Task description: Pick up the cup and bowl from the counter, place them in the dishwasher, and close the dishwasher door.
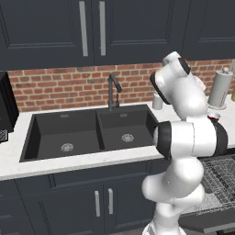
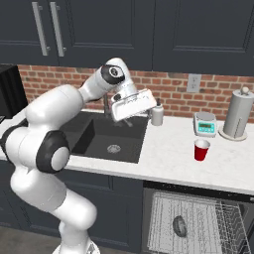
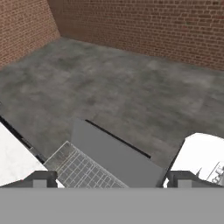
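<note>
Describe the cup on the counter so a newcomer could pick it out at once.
Start at the black double sink and follow the white counter to its right, toward the tall paper towel roll by the brick wall. The cup stands upright near the counter's front edge, just in front of a small white scale. It is the one red thing there, much shorter than the roll.

Red brick backsplash wall (image 1: 59,87) runs behind everything; dark navy upper cabinets with silver bar handles (image 1: 55,27) hang above it, mottled grey concrete floor (image 3: 109,87) stretches below
</note>
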